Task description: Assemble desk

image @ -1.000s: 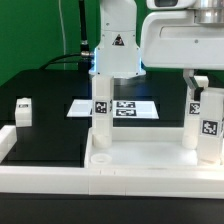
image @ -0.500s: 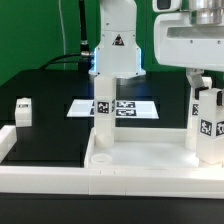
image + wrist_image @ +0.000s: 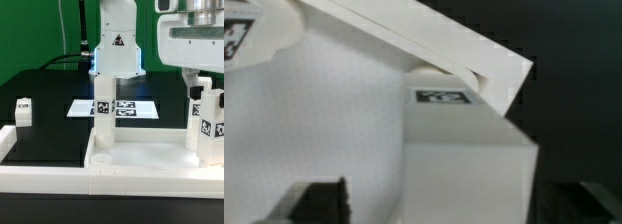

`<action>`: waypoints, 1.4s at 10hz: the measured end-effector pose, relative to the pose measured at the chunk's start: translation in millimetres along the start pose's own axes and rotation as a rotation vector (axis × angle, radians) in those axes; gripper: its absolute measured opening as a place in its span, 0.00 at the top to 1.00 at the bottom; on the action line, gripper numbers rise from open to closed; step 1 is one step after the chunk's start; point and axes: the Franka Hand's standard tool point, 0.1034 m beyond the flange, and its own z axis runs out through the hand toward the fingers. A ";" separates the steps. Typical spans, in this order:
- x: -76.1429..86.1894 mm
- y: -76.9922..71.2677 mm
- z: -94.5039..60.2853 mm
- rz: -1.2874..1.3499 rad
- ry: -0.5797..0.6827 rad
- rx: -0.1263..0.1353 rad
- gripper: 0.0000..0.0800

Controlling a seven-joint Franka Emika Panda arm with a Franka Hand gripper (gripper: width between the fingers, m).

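The tray-shaped tabletop [image 3: 150, 172] lies on the black worktop [image 3: 50, 125] at the front of the exterior view, rims up. Three white legs stand upright inside it. The first leg [image 3: 101, 118] stands in the tray's far corner on the exterior view's left. The second leg [image 3: 195, 118] stands toward the far side on the exterior view's right. The third leg [image 3: 211, 140] is just beside and in front of the second, at the picture's edge. The pincer [image 3: 203, 82] hangs right over the tops of these two right-hand legs. In the wrist view its dark fingers [image 3: 322, 200] flank a white block face with a small marker, but I cannot tell whether they press on it or stand spread. The fourth leg [image 3: 22, 112] lies outside the tray, well apart on the exterior view's left, near a white rail [image 3: 40, 178]. The marker board [image 3: 80, 107] lies flat behind the tray.
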 end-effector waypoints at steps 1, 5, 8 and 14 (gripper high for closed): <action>-0.4 -0.2 0.8 -0.010 0.002 0.000 0.22; 2.9 0.5 5.0 -0.327 0.030 0.022 0.19; 3.0 0.8 5.4 -0.526 0.035 0.015 0.19; -8.8 -3.2 6.7 -0.936 0.063 -0.028 0.19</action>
